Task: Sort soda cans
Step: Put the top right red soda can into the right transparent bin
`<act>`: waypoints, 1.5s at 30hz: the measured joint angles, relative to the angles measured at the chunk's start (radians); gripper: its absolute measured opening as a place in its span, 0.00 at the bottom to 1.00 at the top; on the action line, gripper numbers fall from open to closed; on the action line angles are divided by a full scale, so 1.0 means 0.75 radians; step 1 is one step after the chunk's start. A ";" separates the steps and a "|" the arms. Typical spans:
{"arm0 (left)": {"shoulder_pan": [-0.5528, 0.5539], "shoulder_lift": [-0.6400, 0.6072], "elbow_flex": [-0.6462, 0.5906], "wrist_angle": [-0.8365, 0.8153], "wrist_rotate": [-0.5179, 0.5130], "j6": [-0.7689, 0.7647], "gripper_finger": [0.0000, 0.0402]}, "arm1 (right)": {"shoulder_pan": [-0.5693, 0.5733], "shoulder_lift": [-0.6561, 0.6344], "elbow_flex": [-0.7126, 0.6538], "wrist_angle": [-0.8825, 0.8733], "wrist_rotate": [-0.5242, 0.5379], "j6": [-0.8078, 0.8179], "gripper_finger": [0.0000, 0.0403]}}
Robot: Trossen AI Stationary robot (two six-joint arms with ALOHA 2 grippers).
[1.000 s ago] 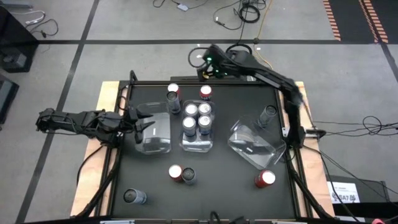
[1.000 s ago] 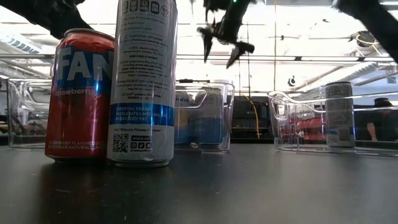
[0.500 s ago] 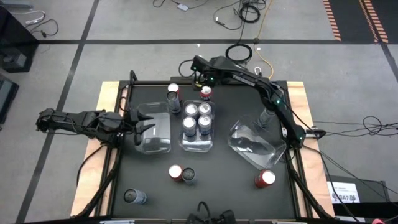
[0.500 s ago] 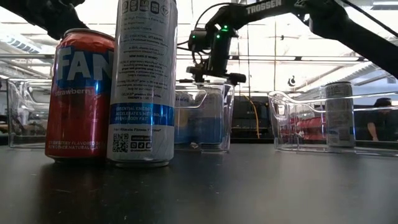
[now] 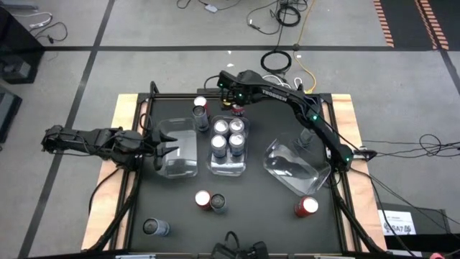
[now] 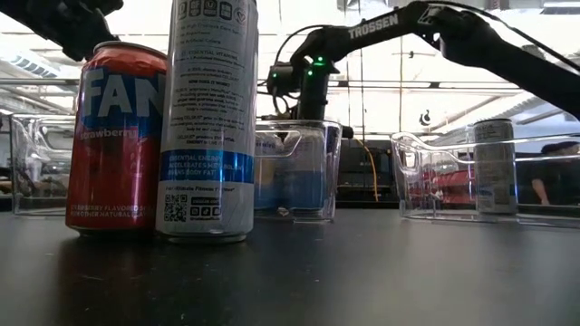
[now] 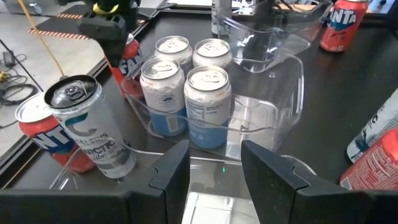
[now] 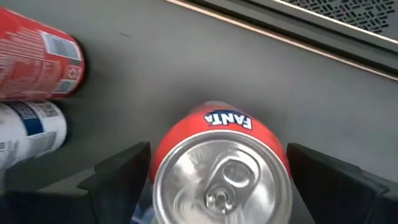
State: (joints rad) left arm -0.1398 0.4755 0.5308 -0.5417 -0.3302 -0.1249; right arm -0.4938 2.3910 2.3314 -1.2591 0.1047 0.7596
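From above, the right gripper point(image 5: 236, 108) has dropped over the red can point(image 5: 237, 110) behind the middle bin point(image 5: 228, 167), which holds four blue-silver cans point(image 5: 228, 136). In its wrist view, its fingers point(image 8: 118, 171) spread around that can point(image 8: 221, 168). The left gripper point(image 5: 167, 144), part-open and empty, sits at the left bin point(image 5: 180, 167).

Four cans point(image 5: 228, 135) in middle bin point(image 5: 228, 167)
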 joint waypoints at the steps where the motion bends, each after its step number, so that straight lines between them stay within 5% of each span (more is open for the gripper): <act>1: 0.000 0.000 0.000 0.001 0.009 0.000 0.39 | 0.000 0.003 0.000 -0.001 -0.002 0.000 0.90; 8: 0.000 0.000 0.000 0.000 0.041 0.005 0.39 | -0.004 0.038 0.002 -0.018 -0.005 0.005 0.70; 17: 0.000 0.000 0.000 0.001 0.057 0.011 0.39 | 0.003 -0.001 -0.001 -0.061 0.028 -0.005 0.70; 28: 0.000 0.000 0.001 0.001 0.056 0.012 0.39 | 0.054 -0.290 -0.001 -0.174 0.125 -0.024 0.70; 35: 0.000 -0.001 0.001 0.001 0.044 0.011 0.39 | 0.181 -0.546 0.000 -0.413 0.245 0.068 0.70; 45: 0.001 -0.001 0.001 0.002 -0.015 0.014 0.39 | 0.480 -0.815 -0.161 -0.415 0.282 0.351 0.70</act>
State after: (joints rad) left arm -0.1394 0.4751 0.5312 -0.5404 -0.3412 -0.1146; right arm -0.1339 1.7797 2.2109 -1.5705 0.3159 1.0226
